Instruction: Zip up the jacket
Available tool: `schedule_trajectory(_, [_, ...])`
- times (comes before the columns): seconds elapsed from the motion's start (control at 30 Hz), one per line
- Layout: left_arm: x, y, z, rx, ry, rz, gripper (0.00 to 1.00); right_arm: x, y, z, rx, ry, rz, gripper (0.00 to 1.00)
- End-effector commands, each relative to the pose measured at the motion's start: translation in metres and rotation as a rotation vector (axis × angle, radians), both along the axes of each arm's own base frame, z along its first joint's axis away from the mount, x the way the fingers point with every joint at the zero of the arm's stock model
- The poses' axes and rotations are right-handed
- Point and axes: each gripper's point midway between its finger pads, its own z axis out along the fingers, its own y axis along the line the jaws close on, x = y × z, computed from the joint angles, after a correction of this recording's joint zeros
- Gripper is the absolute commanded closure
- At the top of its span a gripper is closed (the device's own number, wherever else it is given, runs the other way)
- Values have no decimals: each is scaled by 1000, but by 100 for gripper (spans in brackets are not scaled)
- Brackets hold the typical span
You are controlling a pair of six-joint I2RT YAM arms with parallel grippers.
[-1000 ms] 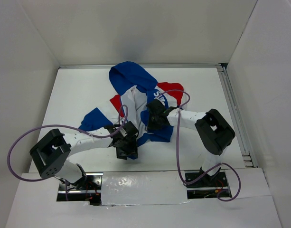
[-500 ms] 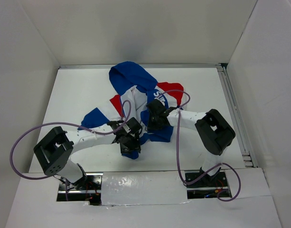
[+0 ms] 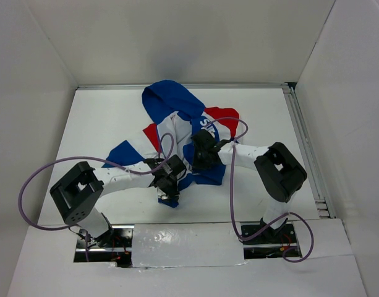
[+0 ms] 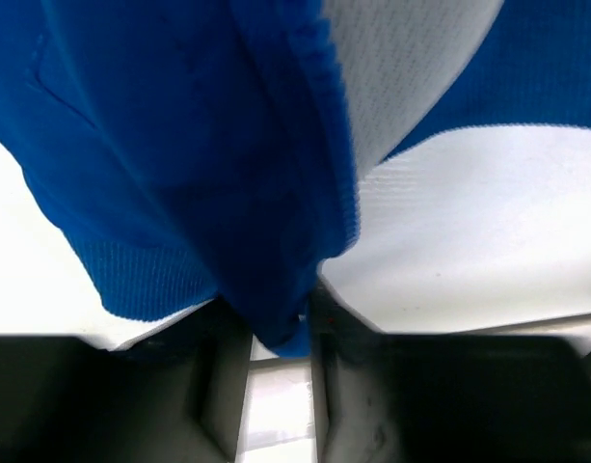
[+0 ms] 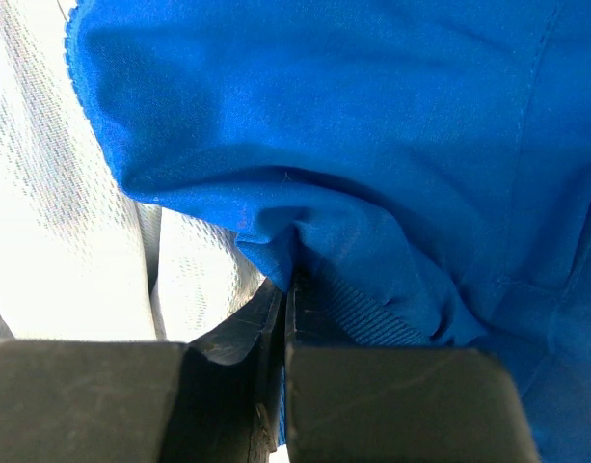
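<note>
Jacket (image 3: pixel 170 102) in the middle of the white table (image 3: pixel 96 124), hood toward the far wall, hem toward the arm bases. White lining on show from above, so front judged open (zipper itself hidden under both wrists, so no telling about teeth or slider).

Left gripper (image 3: pixel 169 187) at the near hem, low on the garment. In the left wrist view, blue ribbed hem corner (image 4: pixel 276 323) between the two fingers (image 4: pixel 223 376), still closing, so not yet clamped on the cloth, with free space beside the fabric. Probably placed there to anchor the bottom end of the zipper line and to keep it taut.

Right gripper (image 3: pixel 201 156) further up, over the chest, just beside the white lettering (image 3: pixel 208 127). In the right wrist view, pads (image 5: pixel 372 405) pressed together, with a small fold of blue cloth nipped in the slit. Pale mesh lining (image 5: pixel 73 193) to the left of the fold. Not possible to say whether slider or only fabric inside this pinch.

Judged stage: early, one hold on the cloth, the left still closing, halves not yet joined. Likely need for the next move: left fingers shut on the hem, tension between the two holds along one straight line, then a search for the pull tab. Risk: thin cloth slipping out of the lower pinch, or bunching up instead of straightening.
</note>
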Motion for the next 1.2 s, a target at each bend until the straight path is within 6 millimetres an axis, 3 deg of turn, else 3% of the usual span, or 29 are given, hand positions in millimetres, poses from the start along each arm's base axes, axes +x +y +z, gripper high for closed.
schedule_trajectory(0.0, [3, -1, -3, 22, 0, 21, 68, -6, -2, 1, 7, 0, 13, 100])
schedule_trajectory(0.07, [5, -2, -4, 35, 1, 21, 74, -8, -4, 1, 9, -1, 12, 100])
schedule_trajectory(0.17, [5, -4, -5, 30, 11, 19, 100, -10, -4, 5, 27, -13, 19, 100])
schedule_trajectory(0.3, [6, -6, 2, -1, -18, -1, 100, -16, 6, 24, 106, -57, 103, 100])
schedule_trajectory(0.43, [14, -13, 35, -95, -116, -18, 100, -21, 10, 65, 197, -165, 191, 100])
schedule_trajectory(0.63, [24, -15, 90, -225, -288, -61, 100, -51, 17, 124, 350, -272, 354, 100])
schedule_trajectory(0.9, [27, -23, 153, -437, -494, -127, 100, -92, 19, 165, 600, -385, 453, 100])
schedule_trajectory(0.93, [26, -23, 153, -448, -504, -135, 100, -97, 19, 169, 629, -406, 472, 100])
schedule_trajectory(0.97, [25, -22, 161, -470, -534, -140, 100, -99, 19, 186, 676, -489, 496, 100])
schedule_trajectory(1.0, [28, -25, 168, -500, -569, -147, 100, -105, 17, 179, 685, -494, 512, 100])
schedule_trajectory(1.17, [38, -17, 170, -474, -623, -108, 100, -121, 8, 204, 704, -605, 600, 100])
